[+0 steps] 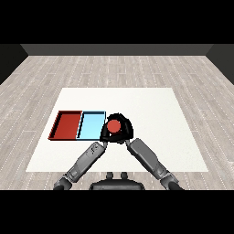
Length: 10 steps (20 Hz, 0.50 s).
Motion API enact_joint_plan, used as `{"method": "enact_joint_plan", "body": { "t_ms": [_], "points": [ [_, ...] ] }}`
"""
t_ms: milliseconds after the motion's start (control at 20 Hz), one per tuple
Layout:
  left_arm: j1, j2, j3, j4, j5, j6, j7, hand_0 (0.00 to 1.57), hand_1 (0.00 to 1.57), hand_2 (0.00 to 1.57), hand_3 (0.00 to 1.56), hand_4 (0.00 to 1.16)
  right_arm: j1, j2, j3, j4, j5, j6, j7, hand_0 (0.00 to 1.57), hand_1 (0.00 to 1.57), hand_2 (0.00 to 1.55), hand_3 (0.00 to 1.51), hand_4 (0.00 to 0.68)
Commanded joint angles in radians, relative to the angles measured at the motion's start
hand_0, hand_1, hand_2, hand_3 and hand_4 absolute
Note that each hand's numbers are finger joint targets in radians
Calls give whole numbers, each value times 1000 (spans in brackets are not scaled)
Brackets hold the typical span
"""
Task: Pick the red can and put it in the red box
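Note:
The red can [114,125] shows its round top just right of the light blue tray [90,126]. My right hand [126,129] comes in from the lower right and curls round the can, black fingers arching over its far side. My left hand [104,135] lies against the can's left and near side, merging with the other hand's dark shape. The red tray [65,125] lies left of the blue one with nothing in it. I cannot tell whether the can rests on the table or is lifted.
The white table [151,109] spreads to the right and behind the hands. The two trays sit side by side at its left. Grey wood floor surrounds the table.

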Motion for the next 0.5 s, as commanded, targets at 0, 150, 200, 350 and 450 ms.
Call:
{"method": "enact_joint_plan", "body": {
  "t_ms": [0, 150, 200, 350, 450],
  "points": [
    [-30, -30, 2, 7, 3, -13, -6, 1571, 1571, 1569, 1491, 1140, 18, 19, -6, -35, 22, 34, 27, 0, 0, 0, 0, 0],
    [-43, -30, -48, 31, 26, 37, -32, 1571, 1571, 1569, 1491, 1140, 21, 19, -55, -33, 12, 80, 26, 0, 0, 0, 0, 0],
    [-59, -30, 66, 51, 1, -66, -3, 1571, 1571, 1571, 1493, 1148, 75, 13, -30, -46, 71, 81, -2, 0, 0, 0, 0, 0],
    [-42, -31, -51, 44, 24, 32, -46, 1571, 1571, 1571, 1486, 1148, 29, 20, -63, -55, 87, 48, 51, 0, 0, 0, 0, 0],
    [62, -20, 48, -23, -58, -71, -50, 1571, 1571, 1571, 1476, 1153, 26, 10, -90, -60, 115, 86, 65, 0, 0, 0, 0, 0]
  ]
}}
